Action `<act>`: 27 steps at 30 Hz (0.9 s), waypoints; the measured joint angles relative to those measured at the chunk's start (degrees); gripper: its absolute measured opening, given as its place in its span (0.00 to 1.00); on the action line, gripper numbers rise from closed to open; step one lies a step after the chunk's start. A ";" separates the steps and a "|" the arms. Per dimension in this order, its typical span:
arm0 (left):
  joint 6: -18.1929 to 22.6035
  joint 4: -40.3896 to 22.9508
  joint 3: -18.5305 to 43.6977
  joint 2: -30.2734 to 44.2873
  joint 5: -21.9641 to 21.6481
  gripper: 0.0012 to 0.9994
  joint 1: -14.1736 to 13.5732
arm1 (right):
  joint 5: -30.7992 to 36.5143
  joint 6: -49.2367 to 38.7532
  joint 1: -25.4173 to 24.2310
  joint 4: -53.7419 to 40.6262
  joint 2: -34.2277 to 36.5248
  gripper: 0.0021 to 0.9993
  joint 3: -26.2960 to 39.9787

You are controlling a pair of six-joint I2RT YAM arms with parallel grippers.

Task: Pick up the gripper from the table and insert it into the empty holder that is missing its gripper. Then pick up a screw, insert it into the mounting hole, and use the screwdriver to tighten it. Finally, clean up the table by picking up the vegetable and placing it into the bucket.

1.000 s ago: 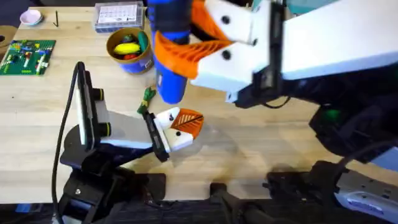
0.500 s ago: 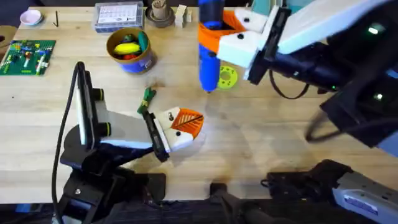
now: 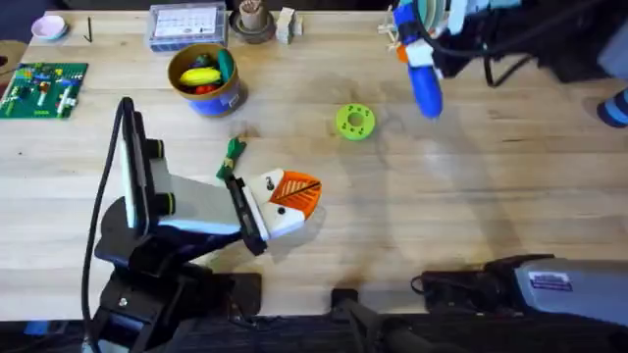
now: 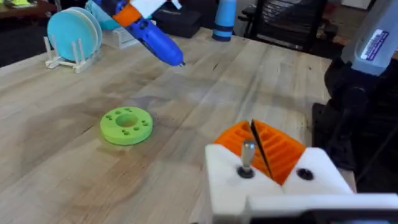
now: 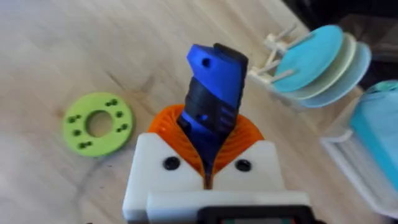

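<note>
The right gripper (image 5: 208,162), jaws clamped on the blue pen-shaped electric screwdriver (image 3: 424,83), has withdrawn to the counter's far right. A screw (image 4: 247,157) stands proud in the left gripper (image 3: 289,201), jaws closed empty. Tightening appears unfinished.

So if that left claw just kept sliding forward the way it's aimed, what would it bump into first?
Probably the green disc: it lies on the table ahead of the left gripper, slightly to one side, so a miss is possible. The screwdriver hangs farther off.
</note>
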 joint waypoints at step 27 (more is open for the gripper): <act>0.00 0.00 0.00 0.00 -0.02 0.01 0.00 | 12.52 -45.86 7.95 1.93 27.48 0.04 10.05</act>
